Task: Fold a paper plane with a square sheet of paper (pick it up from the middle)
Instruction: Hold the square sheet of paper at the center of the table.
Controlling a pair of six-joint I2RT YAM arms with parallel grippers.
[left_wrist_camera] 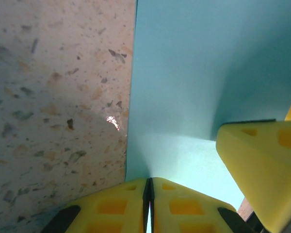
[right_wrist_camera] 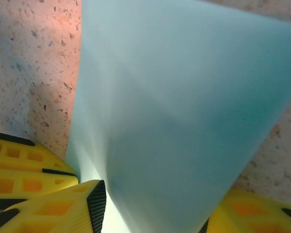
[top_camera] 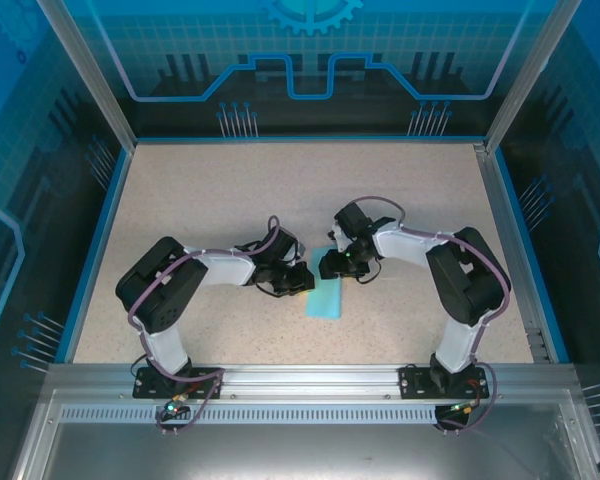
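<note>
Jaws of the left gripper (left_wrist_camera: 149, 183) pinch the square sheet of paper (left_wrist_camera: 184, 73); those of the right gripper (right_wrist_camera: 155, 199) stand apart, straddling its raised fold.

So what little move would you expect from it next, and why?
Probably the right gripper closing on the paper. Its jaws stand apart with the blue sheet running between them, so it grips nothing yet, while the left gripper is pinched shut on the paper near its edge. With both holding the sheet, they could likely go on with the fold.
</note>
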